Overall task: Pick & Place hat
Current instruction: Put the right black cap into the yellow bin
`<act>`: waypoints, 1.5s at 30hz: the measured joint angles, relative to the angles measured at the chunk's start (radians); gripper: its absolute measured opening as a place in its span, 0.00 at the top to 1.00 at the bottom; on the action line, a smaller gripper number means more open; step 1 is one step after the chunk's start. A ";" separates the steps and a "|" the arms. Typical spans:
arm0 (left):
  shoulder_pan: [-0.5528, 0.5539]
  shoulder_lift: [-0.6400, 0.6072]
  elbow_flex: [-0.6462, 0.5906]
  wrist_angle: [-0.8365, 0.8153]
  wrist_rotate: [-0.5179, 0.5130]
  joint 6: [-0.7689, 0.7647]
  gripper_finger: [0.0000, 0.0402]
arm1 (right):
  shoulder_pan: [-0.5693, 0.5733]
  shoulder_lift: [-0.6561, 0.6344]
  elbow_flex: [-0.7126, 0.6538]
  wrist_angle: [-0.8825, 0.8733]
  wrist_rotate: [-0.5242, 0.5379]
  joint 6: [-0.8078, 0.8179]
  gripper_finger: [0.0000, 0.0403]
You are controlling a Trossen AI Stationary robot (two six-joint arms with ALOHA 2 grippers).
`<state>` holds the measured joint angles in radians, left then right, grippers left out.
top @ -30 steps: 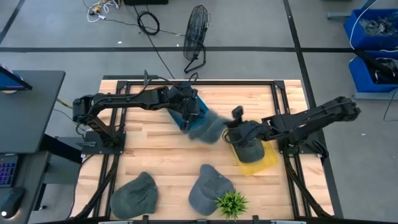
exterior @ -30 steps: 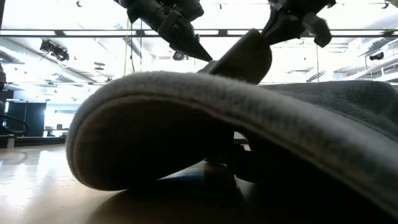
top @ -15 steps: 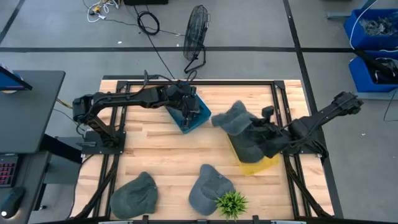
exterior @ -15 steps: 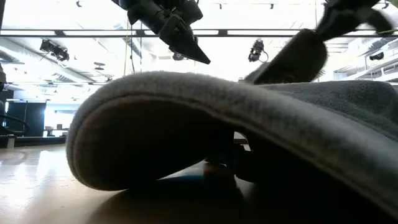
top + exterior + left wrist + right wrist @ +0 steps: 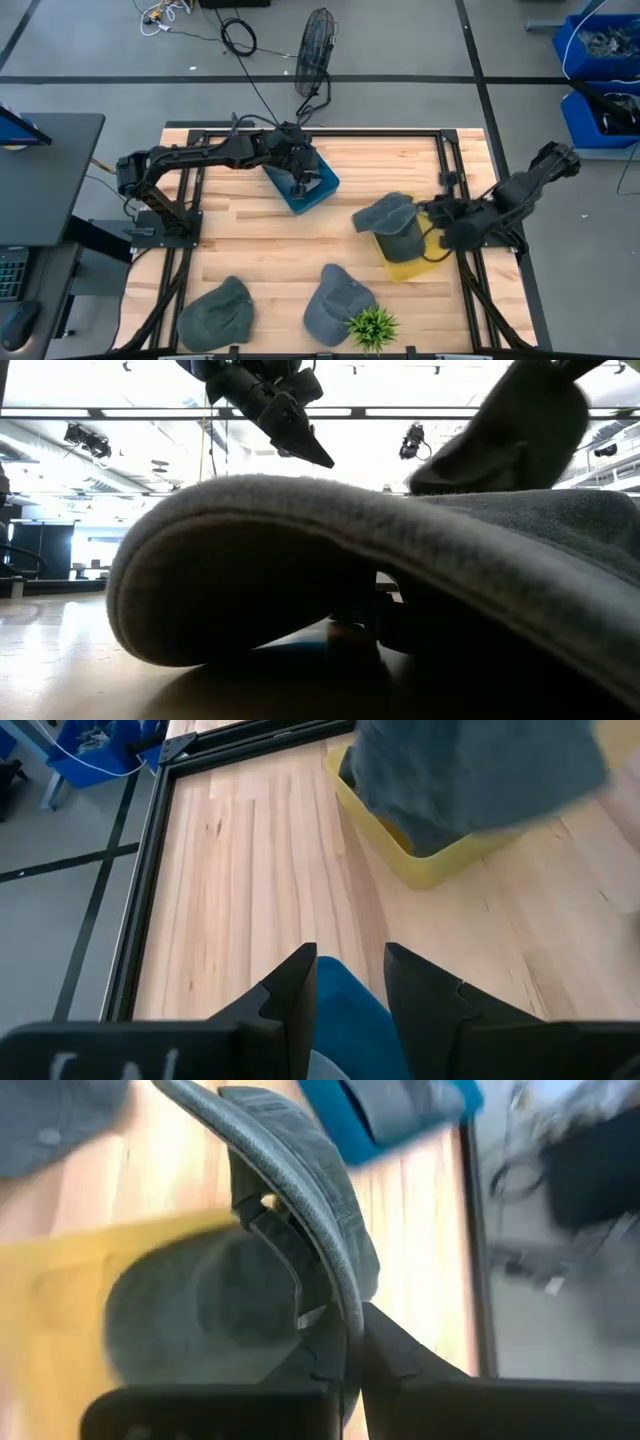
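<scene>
A grey cap (image 5: 382, 212) hangs in my right gripper (image 5: 426, 214) over the yellow bin (image 5: 432, 262), where another grey hat (image 5: 403, 242) lies; the right wrist view shows that gripper (image 5: 355, 1315) shut on it. In the low view the held cap (image 5: 520, 420) shows at the upper right. My left gripper (image 5: 300, 183) hovers open over the blue bin (image 5: 324, 188), its fingers apart above the blue bin (image 5: 340, 995) in its wrist view. Two more grey hats (image 5: 215, 310) (image 5: 335, 300) lie crown up near the table's near edge. My right gripper pinches the cap between its two fingers at the curved brim edge (image 5: 340, 1280). It comes slanting down from the table's right side. The cap is lifted clear and reaches from the fingers toward the table's left, above the hat in the yellow bin (image 5: 190, 1310).
A small green plant (image 5: 372, 325) stands at the near edge beside the hats. One near hat (image 5: 350, 560) fills most of the low view. Bare wood lies between the bins and the near hats. A floor fan (image 5: 315, 45) stands beyond the far edge.
My right gripper has carried the grey cap from beside the blue bin toward the table's right, drawing back until the cap is over the yellow bin. The cap has come away from my left gripper, which has stayed over the blue bin.
</scene>
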<state>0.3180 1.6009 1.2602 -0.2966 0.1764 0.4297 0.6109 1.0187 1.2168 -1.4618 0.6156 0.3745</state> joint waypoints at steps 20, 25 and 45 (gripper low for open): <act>-0.001 0.000 -0.001 0.006 0.001 -0.006 0.70 | 0.058 0.025 -0.009 -0.079 -0.126 0.209 0.98; -0.001 0.000 -0.001 0.006 0.001 -0.008 0.70 | 0.059 0.028 0.023 -0.092 -0.109 0.199 0.98; -0.001 0.000 -0.001 0.006 0.001 -0.027 0.70 | 0.058 0.029 -0.375 0.247 -0.233 0.306 0.73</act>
<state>0.3168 1.6012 1.2594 -0.2906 0.1775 0.4031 0.6693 1.0477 0.8417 -1.2146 0.3828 0.6808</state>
